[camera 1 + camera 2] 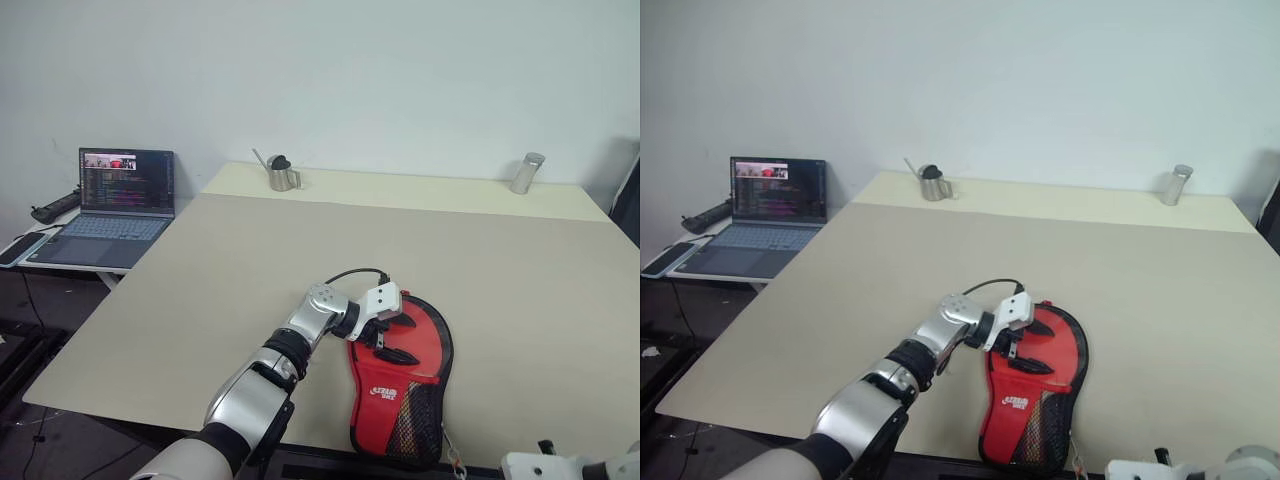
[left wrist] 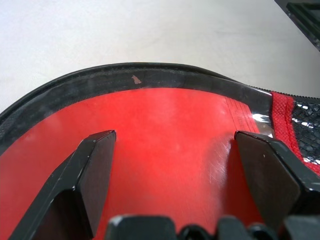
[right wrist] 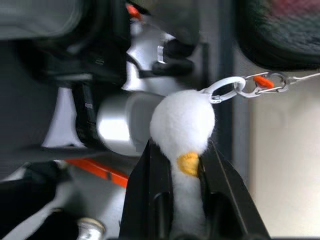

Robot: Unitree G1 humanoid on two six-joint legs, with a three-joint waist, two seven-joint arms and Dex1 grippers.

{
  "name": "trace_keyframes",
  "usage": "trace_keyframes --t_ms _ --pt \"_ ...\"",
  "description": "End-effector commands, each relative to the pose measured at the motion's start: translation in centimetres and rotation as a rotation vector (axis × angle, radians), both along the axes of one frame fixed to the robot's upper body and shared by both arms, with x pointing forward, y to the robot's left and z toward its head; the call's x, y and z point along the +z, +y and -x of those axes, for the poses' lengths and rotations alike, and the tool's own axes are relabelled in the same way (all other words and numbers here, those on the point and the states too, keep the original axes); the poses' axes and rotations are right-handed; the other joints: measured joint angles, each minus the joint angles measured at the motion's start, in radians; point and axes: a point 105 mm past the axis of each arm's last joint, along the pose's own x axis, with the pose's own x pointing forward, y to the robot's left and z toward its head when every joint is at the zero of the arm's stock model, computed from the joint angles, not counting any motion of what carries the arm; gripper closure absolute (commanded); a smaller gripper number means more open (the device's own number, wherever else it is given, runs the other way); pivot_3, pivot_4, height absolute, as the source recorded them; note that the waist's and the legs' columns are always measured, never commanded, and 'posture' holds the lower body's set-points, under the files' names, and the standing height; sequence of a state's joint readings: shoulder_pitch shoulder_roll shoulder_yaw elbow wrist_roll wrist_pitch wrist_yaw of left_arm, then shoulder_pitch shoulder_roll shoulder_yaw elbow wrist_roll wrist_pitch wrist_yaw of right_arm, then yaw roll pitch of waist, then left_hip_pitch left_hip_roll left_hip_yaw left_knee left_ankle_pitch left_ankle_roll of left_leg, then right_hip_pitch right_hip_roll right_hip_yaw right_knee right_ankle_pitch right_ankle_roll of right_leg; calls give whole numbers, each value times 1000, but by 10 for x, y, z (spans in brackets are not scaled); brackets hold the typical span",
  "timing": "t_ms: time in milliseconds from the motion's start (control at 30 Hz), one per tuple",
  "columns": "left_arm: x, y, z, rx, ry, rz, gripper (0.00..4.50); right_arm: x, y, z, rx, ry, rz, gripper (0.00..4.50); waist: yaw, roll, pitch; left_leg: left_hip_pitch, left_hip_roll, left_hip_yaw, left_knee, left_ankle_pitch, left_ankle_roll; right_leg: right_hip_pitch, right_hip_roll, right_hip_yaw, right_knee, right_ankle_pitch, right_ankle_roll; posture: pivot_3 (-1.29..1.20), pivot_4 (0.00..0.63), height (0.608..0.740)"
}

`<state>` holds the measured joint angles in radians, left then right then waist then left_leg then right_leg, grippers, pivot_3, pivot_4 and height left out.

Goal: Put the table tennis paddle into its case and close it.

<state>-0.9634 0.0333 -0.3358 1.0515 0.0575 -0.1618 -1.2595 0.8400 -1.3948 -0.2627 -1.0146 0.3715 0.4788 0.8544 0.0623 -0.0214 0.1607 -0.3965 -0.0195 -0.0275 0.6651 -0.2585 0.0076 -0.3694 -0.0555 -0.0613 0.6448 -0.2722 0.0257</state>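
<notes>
A wide, pale beige worktop [image 1: 250,290] stands against a plain white wall [image 1: 380,70]. At its far edge, toward the left, sits a small metal jug [image 1: 283,174] with a dark lid and a thin spout or stick poking out. Well apart from it, near the far right corner, stands a slim metal cylinder [image 1: 527,173], slightly tilted. Beside the worktop, on the left, a lower side table [image 1: 60,262] carries an open laptop [image 1: 112,208] with its screen lit. Just beside the laptop lie a phone [image 1: 22,249] and, further back, a dark power strip [image 1: 55,205]. A cable [image 1: 30,445] trails on the floor below.
</notes>
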Motion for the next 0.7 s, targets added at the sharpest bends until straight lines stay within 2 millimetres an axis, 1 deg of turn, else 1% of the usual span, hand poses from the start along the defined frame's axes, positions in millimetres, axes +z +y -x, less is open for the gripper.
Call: trace_keyframes --t_ms 33,100,200,300,400,467,567,633,700 --pt "-22 3 7 -6 41 -76 367 8 15 13 45 37 -88 4332 -1 -1 0 0 0 0 0 0 0 0 0 0 0 0 0 0 150 740" --pt "-22 3 7 -6 40 -77 367 8 17 17 44 51 -105 4332 -3 -1 0 0 0 0 0 0 0 0 0 0 0 0 0 0 150 740" --pt "-22 2 8 -10 39 -79 367 8 21 16 35 38 -122 4333 -5 -1 -1 0 0 0 0 0 0 0 0 0 0 0 0 0 150 740" --pt "-22 2 8 -15 38 -82 367 8 21 8 13 -23 -100 4333 -5 -1 -1 0 0 0 0 0 0 0 -1 0 0 0 0 0 150 740" --pt "-23 4 9 -17 37 -83 367 10 23 2 -9 -39 -103 4333 -6 -1 -1 0 0 0 0 0 0 0 -1 0 0 0 0 0 150 740" --pt "-24 5 8 -9 37 -81 367 15 24 -7 -32 -59 -110 3617 -7 -1 -1 0 0 0 0 0 0 0 -1 1 0 0 0 0 150 740" --pt "-24 9 5 16 38 -74 367 26 25 -18 -56 -73 -124 2740 -7 -1 -1 0 0 0 0 0 0 0 -1 1 0 0 0 0 150 740" --pt "-25 13 5 28 40 -70 367 33 25 -25 -75 -89 -122 1995 -8 -1 -1 0 0 0 0 0 0 0 -1 1 0 0 0 0 150 740" --pt "-26 18 4 42 41 -67 367 40 25 -30 -94 -89 -133 1378 -8 -2 -1 0 0 -1 0 0 0 0 -1 1 -1 0 0 0 150 740"
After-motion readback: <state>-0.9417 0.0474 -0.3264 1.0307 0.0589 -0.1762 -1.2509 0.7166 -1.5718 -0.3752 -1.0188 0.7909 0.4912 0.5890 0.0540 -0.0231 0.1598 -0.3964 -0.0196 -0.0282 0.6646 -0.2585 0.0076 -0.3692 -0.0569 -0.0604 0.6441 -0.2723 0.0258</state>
